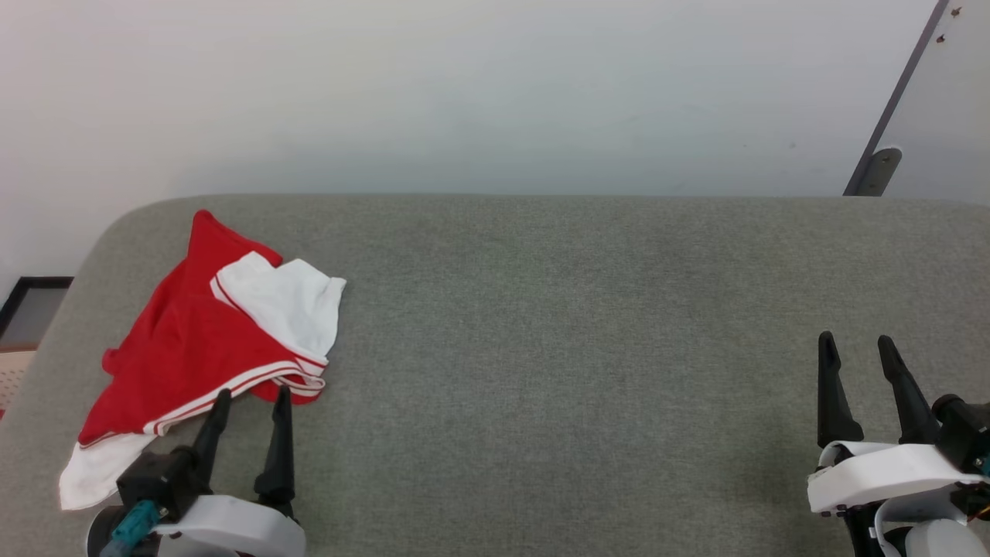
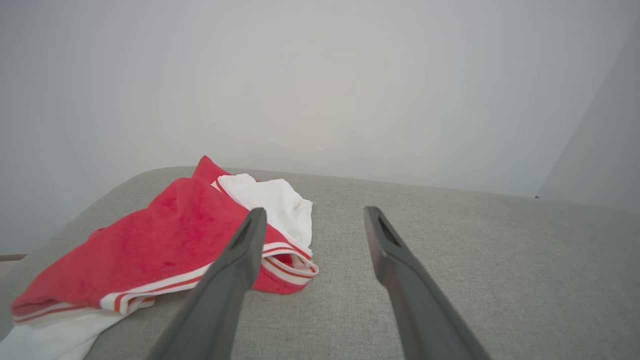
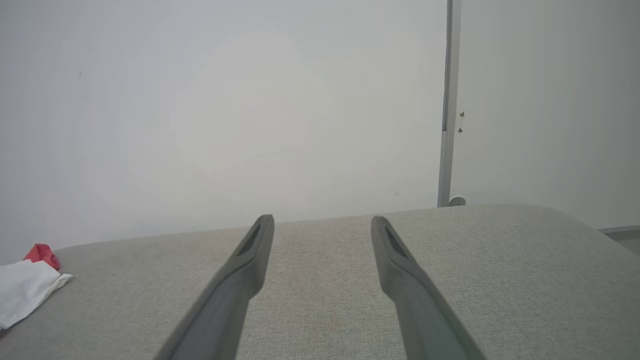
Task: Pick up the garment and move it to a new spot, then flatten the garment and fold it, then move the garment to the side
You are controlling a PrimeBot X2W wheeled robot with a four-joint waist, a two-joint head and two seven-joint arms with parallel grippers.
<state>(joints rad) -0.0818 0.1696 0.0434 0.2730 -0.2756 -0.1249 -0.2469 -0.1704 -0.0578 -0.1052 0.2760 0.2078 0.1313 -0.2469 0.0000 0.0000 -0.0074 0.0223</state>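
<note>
The garment (image 1: 186, 340) is a red T-shirt with white sleeves and red-white striped trim, lying crumpled at the left end of the grey fabric surface (image 1: 541, 309). Close up, the garment (image 2: 165, 240) has one white sleeve folded over its red body. My left gripper (image 1: 253, 395) stands open just in front of the shirt's near striped edge, with nothing between its fingers (image 2: 250, 235). My right gripper (image 1: 857, 342) is open over bare fabric at the far right, well away from the shirt. A white corner of the garment (image 3: 25, 287) shows at the left edge of the right wrist view.
The grey surface ends in a rounded far edge against a pale wall (image 1: 464, 93). A grey metal post (image 1: 889, 124) slants up at the back right. Floor and a dark frame (image 1: 23, 309) show past the surface's left corner.
</note>
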